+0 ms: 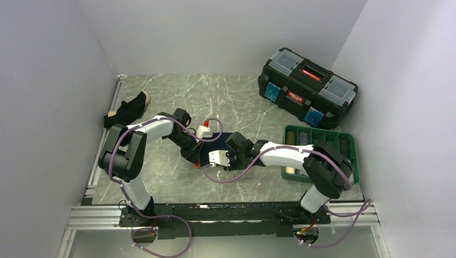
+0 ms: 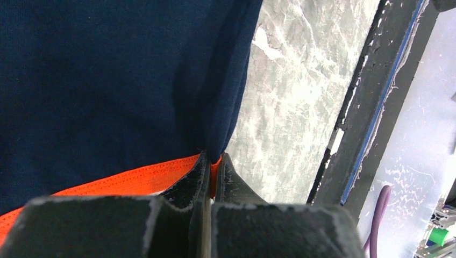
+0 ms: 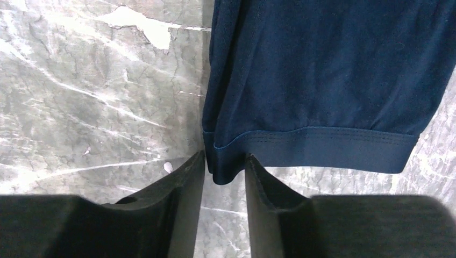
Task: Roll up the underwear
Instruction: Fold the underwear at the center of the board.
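Observation:
The dark navy underwear (image 1: pixel 216 143) with an orange waistband (image 2: pixel 123 180) lies on the marble table between both arms. My left gripper (image 1: pixel 197 157) is shut on the waistband's corner, with navy cloth (image 2: pixel 107 75) spread ahead of it (image 2: pixel 212 161). My right gripper (image 1: pixel 216 161) is closing on a folded corner of the leg hem (image 3: pixel 301 148) between its fingertips (image 3: pixel 225 172), not yet gripped. A black underwear with a tan band (image 1: pixel 127 110) lies at the far left by the wall.
A black toolbox (image 1: pixel 306 88) with a red latch stands at the back right. A green compartment tray (image 1: pixel 322 129) sits at the right beside the right arm, with rolled items in it. The table's dark front rail (image 2: pixel 371 102) is close to the left gripper.

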Motion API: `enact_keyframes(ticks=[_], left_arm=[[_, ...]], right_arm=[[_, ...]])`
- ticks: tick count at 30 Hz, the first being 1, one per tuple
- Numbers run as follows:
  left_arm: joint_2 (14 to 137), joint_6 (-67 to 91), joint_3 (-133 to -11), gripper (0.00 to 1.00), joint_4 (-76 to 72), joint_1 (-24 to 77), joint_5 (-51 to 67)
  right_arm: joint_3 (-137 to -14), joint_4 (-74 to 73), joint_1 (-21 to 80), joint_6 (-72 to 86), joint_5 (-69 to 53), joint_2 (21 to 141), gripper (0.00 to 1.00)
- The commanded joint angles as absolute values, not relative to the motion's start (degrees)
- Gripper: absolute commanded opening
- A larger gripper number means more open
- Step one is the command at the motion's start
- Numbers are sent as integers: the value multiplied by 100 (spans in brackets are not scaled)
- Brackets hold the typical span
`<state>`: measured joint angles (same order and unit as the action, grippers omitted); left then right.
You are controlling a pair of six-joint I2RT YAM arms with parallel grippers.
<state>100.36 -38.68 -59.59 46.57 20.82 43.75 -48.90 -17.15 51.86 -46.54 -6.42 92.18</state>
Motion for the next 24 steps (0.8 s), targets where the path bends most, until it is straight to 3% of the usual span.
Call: enact_keyframes(ticks=[1,8,16,24], left_arm=[[9999,-4051,-6133,0,4825,2074,4525],[9988,-4091,-6096,0,4835,2068,4426],[9893,-4113,-5987,0,4853,2073,4429],[9702,-4240,-5796,0,5067,2221,4421]], right_arm=[[-4829,-1537,5206,-4773,-536,9345,33],[-4736,-1617,5216,-4745,-605,9375,24],[-4855,-2129,5278,-4485,-964,9186,0],[-4942,-2681,5369,-4188,-1303,8823,0]])
